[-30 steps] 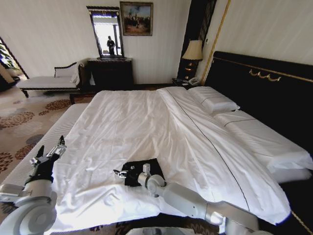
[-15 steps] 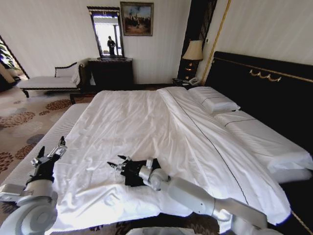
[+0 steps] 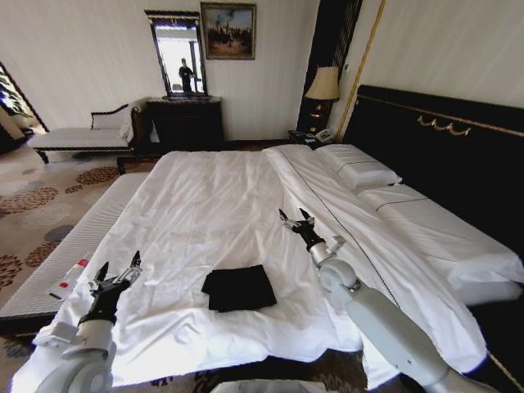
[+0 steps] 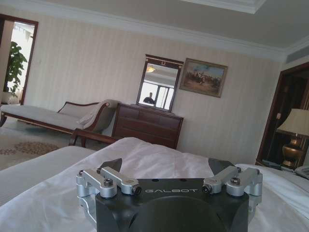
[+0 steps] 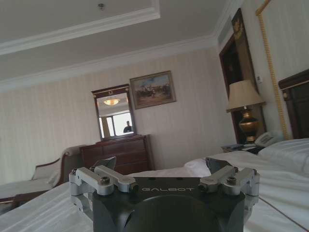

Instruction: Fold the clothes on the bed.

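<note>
The clothes (image 3: 239, 288), a black T-shirt, lie folded into a small flat rectangle on the white sheet of the bed (image 3: 221, 205), near its front edge. My right gripper (image 3: 295, 219) is lifted above the middle of the bed, up and to the right of the shirt, open with nothing in it; it appears close up in the right wrist view (image 5: 161, 166). My left gripper (image 3: 118, 268) hovers open and empty over the bed's left front corner, well left of the shirt, and fills the bottom of the left wrist view (image 4: 166, 166).
White pillows (image 3: 357, 170) lie against the black headboard (image 3: 442, 139) on the right. A lamp (image 3: 322, 86) stands on the nightstand. A dark dresser (image 3: 185, 121) with a mirror and a pale bench (image 3: 82, 136) stand at the far wall. Patterned carpet lies on the left.
My right gripper has let go of the shirt, lifted and swung right over the bed's middle. My left gripper has moved right over the sheet. The shirt lies folded, uncovered.
</note>
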Motion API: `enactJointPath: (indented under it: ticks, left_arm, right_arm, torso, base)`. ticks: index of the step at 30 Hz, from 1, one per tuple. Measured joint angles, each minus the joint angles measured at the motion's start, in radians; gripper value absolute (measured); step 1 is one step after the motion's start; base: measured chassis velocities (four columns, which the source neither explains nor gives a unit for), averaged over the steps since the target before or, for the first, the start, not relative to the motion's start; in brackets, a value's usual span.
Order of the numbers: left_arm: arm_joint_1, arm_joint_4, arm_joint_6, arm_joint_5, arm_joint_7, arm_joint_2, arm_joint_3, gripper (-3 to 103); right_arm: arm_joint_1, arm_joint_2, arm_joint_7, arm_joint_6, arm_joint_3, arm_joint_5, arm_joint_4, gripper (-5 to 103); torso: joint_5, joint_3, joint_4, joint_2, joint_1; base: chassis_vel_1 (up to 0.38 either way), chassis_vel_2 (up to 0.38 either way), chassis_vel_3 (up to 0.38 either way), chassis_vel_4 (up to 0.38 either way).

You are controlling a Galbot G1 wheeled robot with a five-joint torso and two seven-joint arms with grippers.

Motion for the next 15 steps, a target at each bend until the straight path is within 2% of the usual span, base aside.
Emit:
enactJointPath:
  ticks: [3, 4, 5, 7, 8, 10, 15]
  left_arm:
    - [0.039, -0.034, -0.044, 0.069, 0.007, -0.017, 0.022, 100]
    - [0.039, -0.034, -0.044, 0.069, 0.007, -0.017, 0.022, 100]
    - [0.060, -0.053, -0.063, 0.081, 0.014, -0.027, 0.031, 100]
    - [0.070, -0.063, -0.071, 0.086, 0.017, -0.032, 0.034, 100]
    - [0.094, -0.098, -0.087, 0.098, 0.025, -0.045, 0.040, 100]
    - [0.104, -0.132, -0.092, 0.113, 0.027, -0.051, 0.041, 100]
    - [0.111, -0.166, -0.084, 0.135, 0.039, -0.052, 0.046, 100]
  right_arm:
    - [-0.218, 0.072, 0.017, -0.047, 0.172, -0.093, 0.148, 100]
    - [-0.218, 0.072, 0.017, -0.047, 0.172, -0.093, 0.148, 100]
    - [-0.284, 0.112, 0.030, -0.062, 0.220, -0.131, 0.206, 100]
    - [-0.312, 0.130, 0.038, -0.073, 0.241, -0.149, 0.231, 100]
    - [-0.397, 0.186, 0.062, -0.126, 0.300, -0.205, 0.310, 100]
    - [-0.470, 0.227, 0.082, -0.177, 0.343, -0.248, 0.376, 100]
    - [-0.554, 0.265, 0.074, -0.210, 0.399, -0.306, 0.441, 100]
  torso:
    - [-0.0005, 0.000, -0.0004, 0.000, 0.000]
    - [-0.0005, 0.000, -0.0004, 0.000, 0.000]
    - [-0.0007, 0.000, -0.0001, 0.000, 0.000]
    - [-0.0004, 0.000, 0.0000, 0.000, 0.000]
    - [-0.0005, 0.000, 0.0003, 0.000, 0.000]
    - [-0.0005, 0.000, 0.0000, 0.000, 0.000]
    - [-0.0008, 0.000, 0.0001, 0.000, 0.000]
  base:
    - [0.000, 0.000, 0.000, 0.000]
    - [0.000, 0.000, 0.000, 0.000]
    - [0.000, 0.000, 0.000, 0.000]
    - [0.000, 0.000, 0.000, 0.000]
    - [0.000, 0.000, 0.000, 0.000]
    - [0.000, 0.000, 0.000, 0.000]
    - [0.000, 0.000, 0.000, 0.000]
